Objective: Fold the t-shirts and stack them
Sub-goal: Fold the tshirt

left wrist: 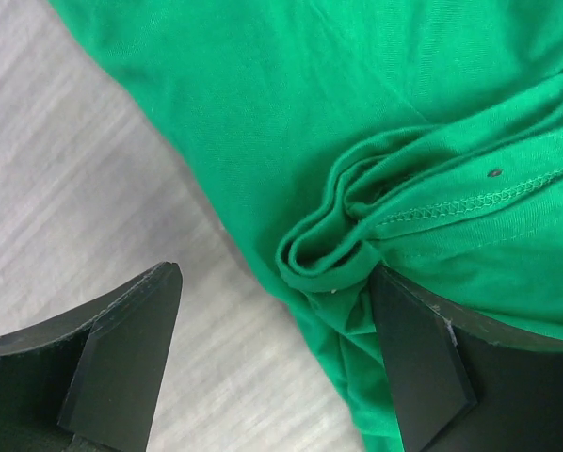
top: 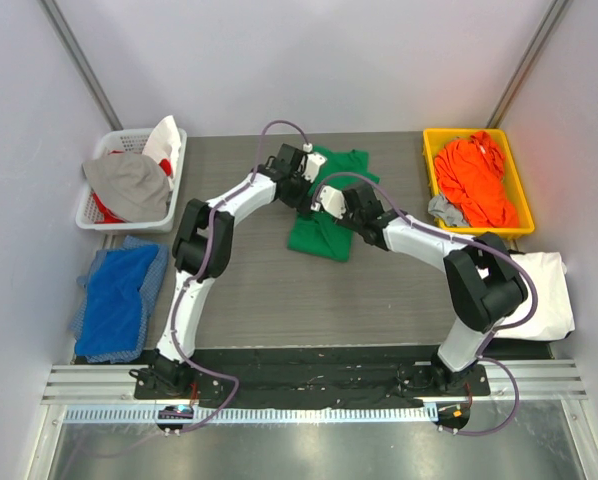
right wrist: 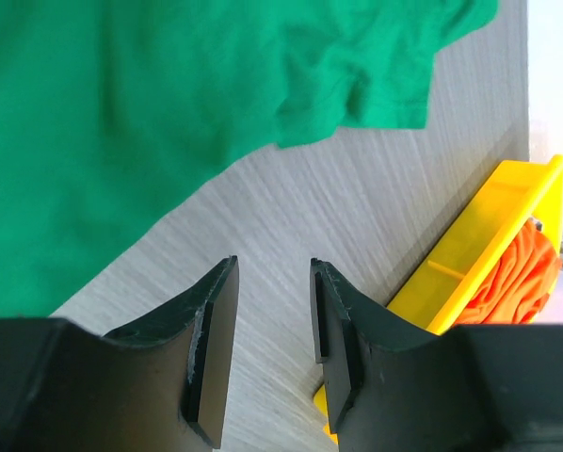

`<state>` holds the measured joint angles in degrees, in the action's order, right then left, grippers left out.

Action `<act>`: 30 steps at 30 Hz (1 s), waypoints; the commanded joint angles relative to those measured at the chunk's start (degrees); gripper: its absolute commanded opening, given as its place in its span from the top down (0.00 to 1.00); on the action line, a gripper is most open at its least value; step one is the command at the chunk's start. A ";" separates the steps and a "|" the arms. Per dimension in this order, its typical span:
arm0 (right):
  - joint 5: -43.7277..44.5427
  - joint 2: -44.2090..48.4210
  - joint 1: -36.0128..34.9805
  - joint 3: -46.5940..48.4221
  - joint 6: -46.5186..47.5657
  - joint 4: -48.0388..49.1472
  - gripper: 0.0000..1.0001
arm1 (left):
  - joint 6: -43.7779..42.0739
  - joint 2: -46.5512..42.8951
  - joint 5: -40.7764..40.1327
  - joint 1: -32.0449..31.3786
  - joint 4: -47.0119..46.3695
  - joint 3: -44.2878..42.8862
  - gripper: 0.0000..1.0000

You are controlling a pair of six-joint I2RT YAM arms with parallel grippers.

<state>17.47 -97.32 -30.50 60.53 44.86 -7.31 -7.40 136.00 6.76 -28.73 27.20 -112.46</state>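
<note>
The green t-shirt (top: 324, 228) lies mostly flat at the middle of the table, partly hidden by both grippers. My left gripper (top: 297, 188) hangs low over it and is open wide (left wrist: 274, 273). A bunched fold of the green t-shirt (left wrist: 343, 240) sits between the fingers, against the right finger (left wrist: 423, 358). My right gripper (top: 332, 206) is open with a narrow gap (right wrist: 273, 266) and holds nothing. Bare table shows beneath it, beside the edge of the green t-shirt (right wrist: 121, 113). The orange t-shirt (top: 474, 180) fills the yellow bin (top: 431, 170). The white t-shirt (top: 544, 290) lies at the table's right edge.
A white basket (top: 99, 215) with grey, red and white cloth stands at the back left. Blue cloth (top: 119, 300) lies beside the table at the left. The yellow bin (right wrist: 489, 245) with the orange t-shirt (right wrist: 522, 282) is close to the right of my right gripper.
</note>
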 commanded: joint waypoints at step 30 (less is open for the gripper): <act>-2.45 -11.13 0.18 9.43 -1.45 6.52 0.59 | 1.60 -22.19 2.55 0.34 -4.44 22.81 0.09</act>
<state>15.07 -107.53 -30.50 67.42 43.94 -3.79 -5.76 118.10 6.33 -27.24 25.47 -90.19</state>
